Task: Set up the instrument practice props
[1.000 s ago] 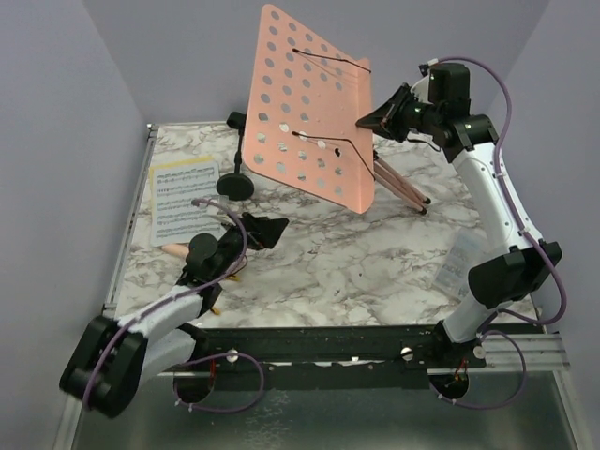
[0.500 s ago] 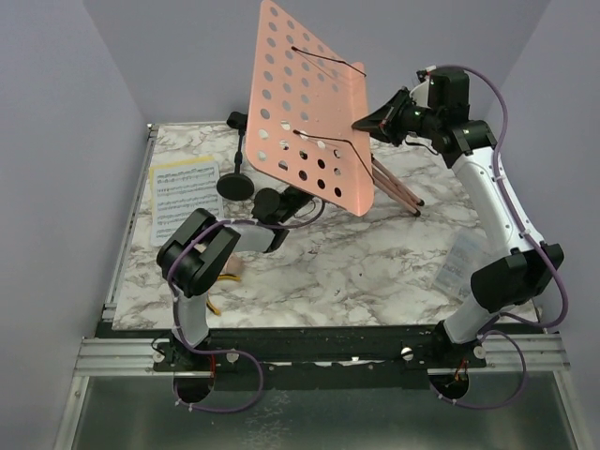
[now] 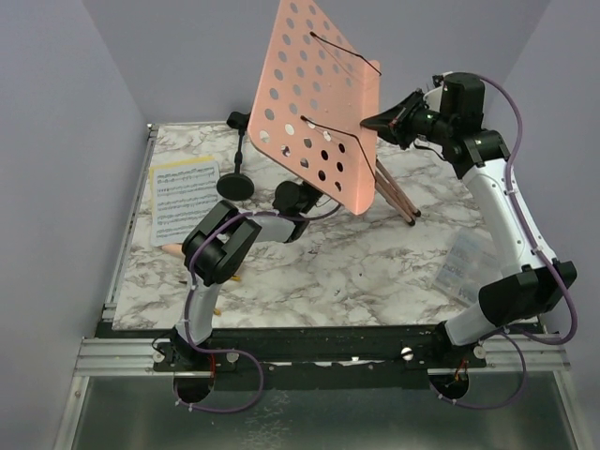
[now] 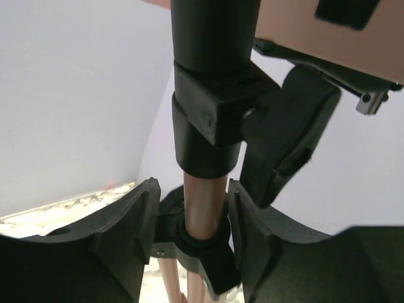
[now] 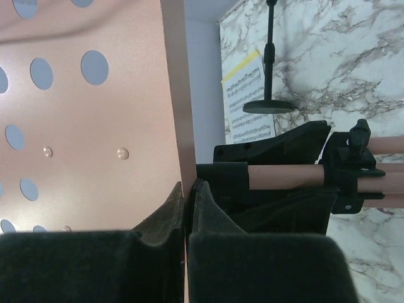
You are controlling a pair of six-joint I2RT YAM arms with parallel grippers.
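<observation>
Your left hand (image 4: 192, 214) has swung in to straddle the pink pole (image 4: 203, 202), grip unclear; right hand (image 5: 187, 189) pinches the music-stand desk (image 5: 82, 120); sheet-music pages (image 3: 183, 199) wait.

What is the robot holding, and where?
The right gripper pinches the pink music-stand desk by its edge. The left gripper straddles the pole, not yet gripping.

I look down from above over the worktop (image 3: 356, 272) | left wrist: close, up pink pole (image 4: 203, 208) | right wrist shares it
</observation>
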